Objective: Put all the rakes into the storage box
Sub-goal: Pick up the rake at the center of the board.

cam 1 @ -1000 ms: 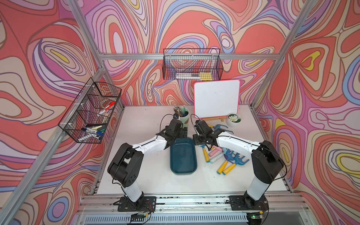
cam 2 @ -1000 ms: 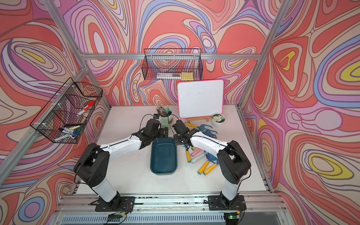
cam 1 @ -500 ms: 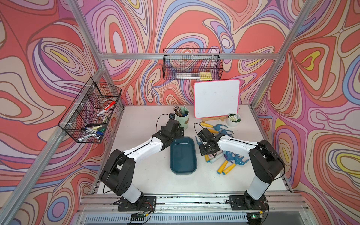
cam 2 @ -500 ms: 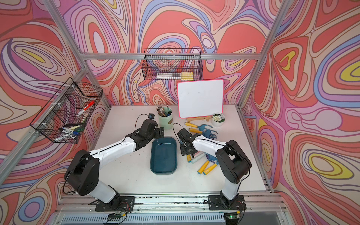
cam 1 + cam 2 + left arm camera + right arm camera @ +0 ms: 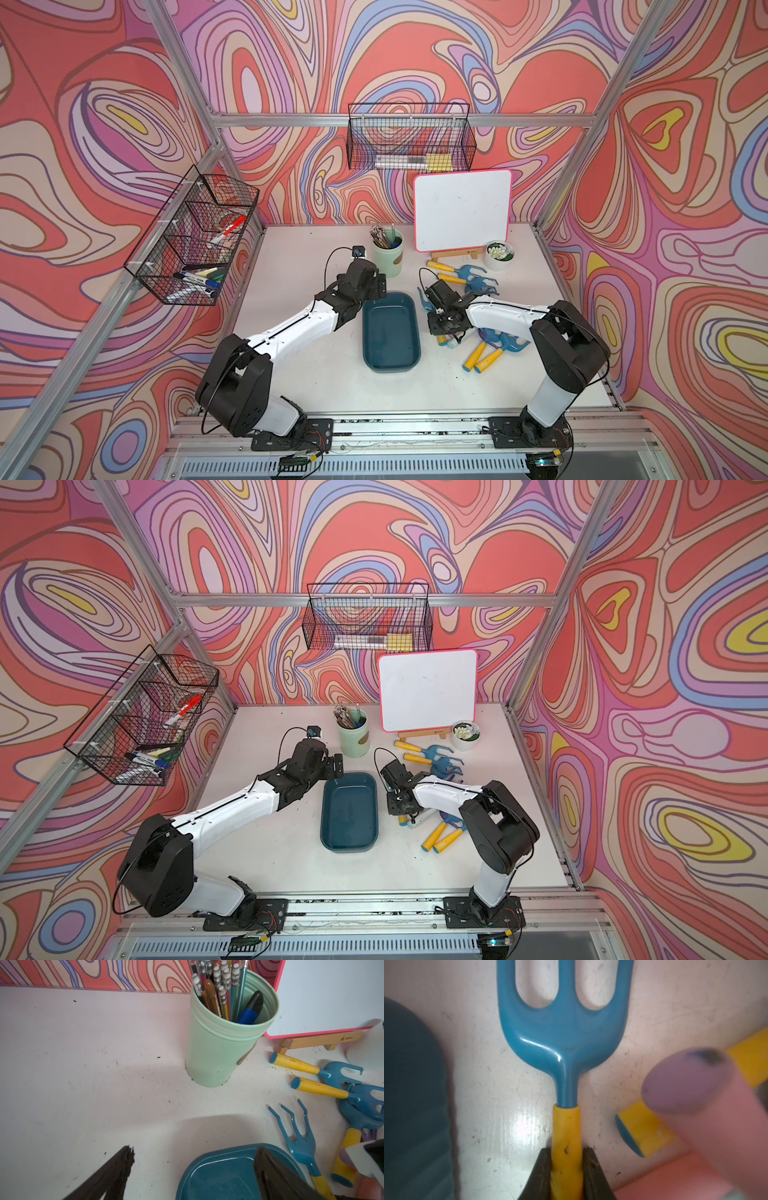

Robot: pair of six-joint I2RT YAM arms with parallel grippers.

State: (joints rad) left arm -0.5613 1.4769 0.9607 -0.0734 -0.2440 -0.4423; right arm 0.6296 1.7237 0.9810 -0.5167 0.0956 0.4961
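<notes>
Two fingers of the right gripper (image 5: 566, 1167) pinch the yellow handle of the blue three-pronged plastic rake (image 5: 564, 1028), flat on the table (image 5: 488, 1105), with the shallow dark teal plastic storage box (image 5: 390, 332) just beside that gripper, so grasping looks done. Next up is probably a lift and a hop over that rim; the left gripper (image 5: 379, 286) hangs spread wide nearby.

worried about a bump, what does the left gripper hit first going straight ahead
Probably the pale green cup, just ahead of the left gripper; depth is unclear, so maybe the table first.
</notes>
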